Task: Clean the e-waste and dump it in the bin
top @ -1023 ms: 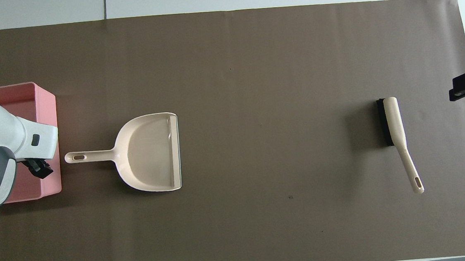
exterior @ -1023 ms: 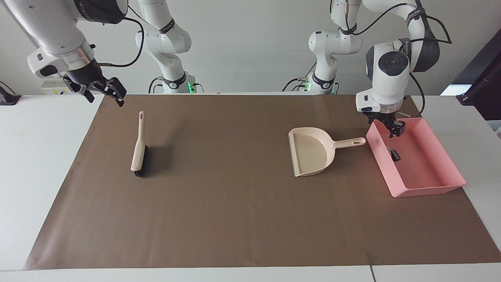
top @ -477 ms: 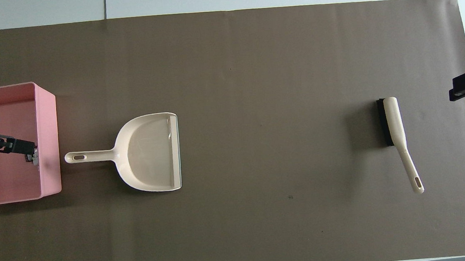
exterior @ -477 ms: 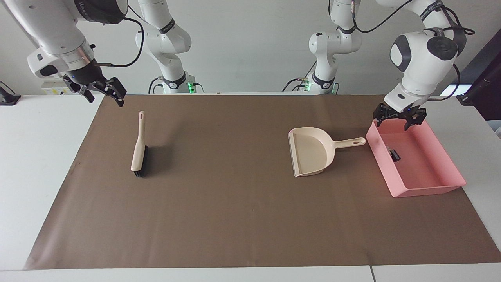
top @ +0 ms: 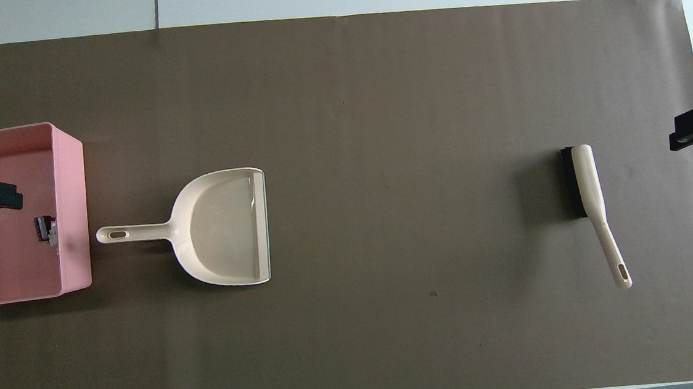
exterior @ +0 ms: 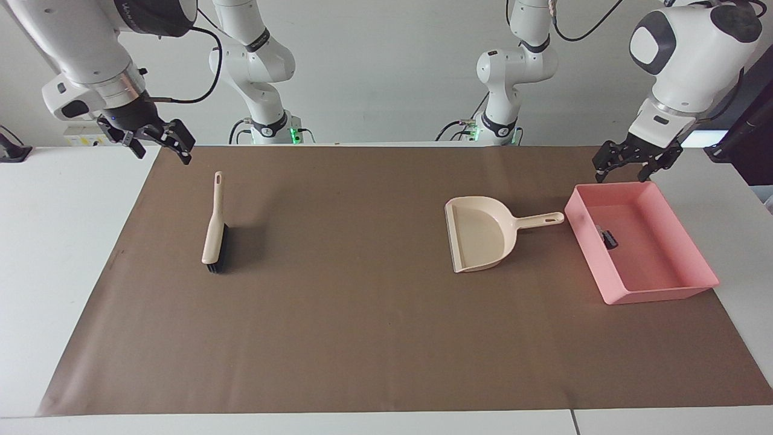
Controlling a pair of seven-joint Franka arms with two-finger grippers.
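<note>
Judging from e-waste (exterior: 606,237) in the bin (exterior: 694,243), dumping is done; the left claw (exterior: 628,164) above the bin and right claw (exterior: 158,144) are spread, empty; only retreat is called for

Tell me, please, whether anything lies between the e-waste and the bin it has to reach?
Nothing visible does: the e-waste already lies inside the bin, against the wall beside the dustpan. The dustpan looks empty, and no bits show on the brown mat.
</note>
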